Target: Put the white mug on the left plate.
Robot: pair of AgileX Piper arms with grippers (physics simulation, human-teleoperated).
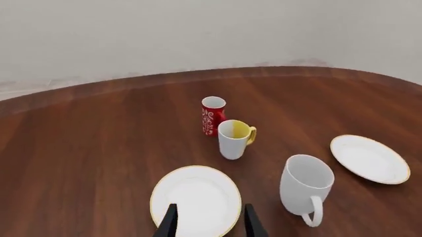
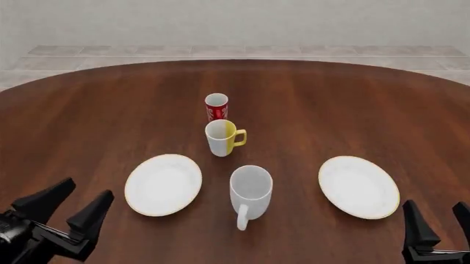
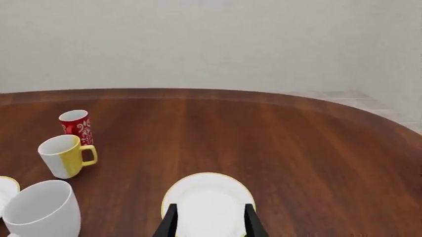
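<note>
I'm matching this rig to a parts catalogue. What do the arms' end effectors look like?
Both are matte black. The left end effector has two wedge-shaped fingers tapering to points on a blocky black body. The right end effector has similar pointed fingers. No cables or markings show, and the wrist views show only slim black finger blades.

Two black pincers [image 2: 72,204] [image 2: 435,221] with tapered, pointed fingers
</note>
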